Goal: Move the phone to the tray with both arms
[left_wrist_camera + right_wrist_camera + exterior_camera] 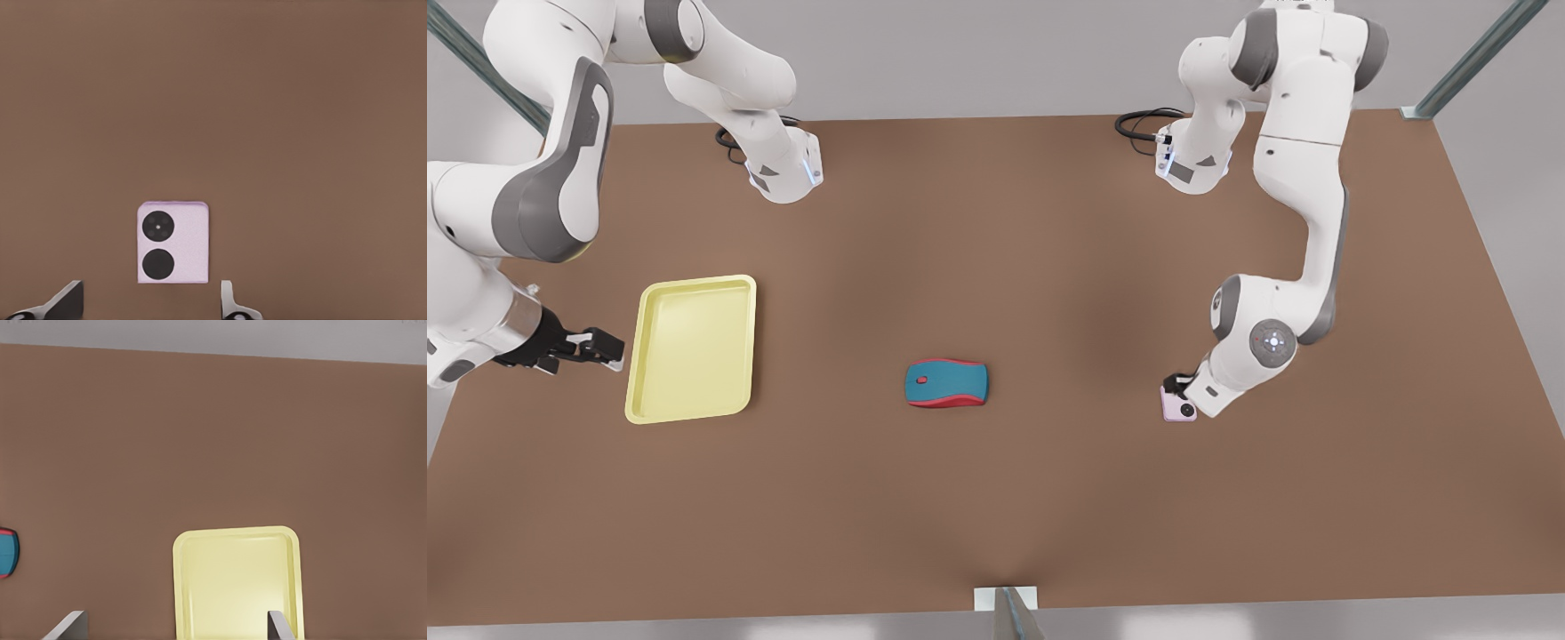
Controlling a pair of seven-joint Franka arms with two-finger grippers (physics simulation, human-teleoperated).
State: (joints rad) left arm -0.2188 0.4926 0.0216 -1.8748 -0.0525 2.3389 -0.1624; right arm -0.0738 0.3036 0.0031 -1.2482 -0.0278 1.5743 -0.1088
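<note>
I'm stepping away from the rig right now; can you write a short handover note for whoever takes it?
Left gripper: open, fingers straddling the phone, not closed on it.
Right gripper: open, waiting beside the tray, on the front view's left.
The phone lies flat on the table; a mouse sits between it and the tray.
Done: approach. Left: grasp, handover, placing in tray.

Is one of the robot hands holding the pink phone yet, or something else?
Nothing is held. The left hand hangs open over the phone, fingers spread on either side. The right hand waits open beside the tray.
</note>
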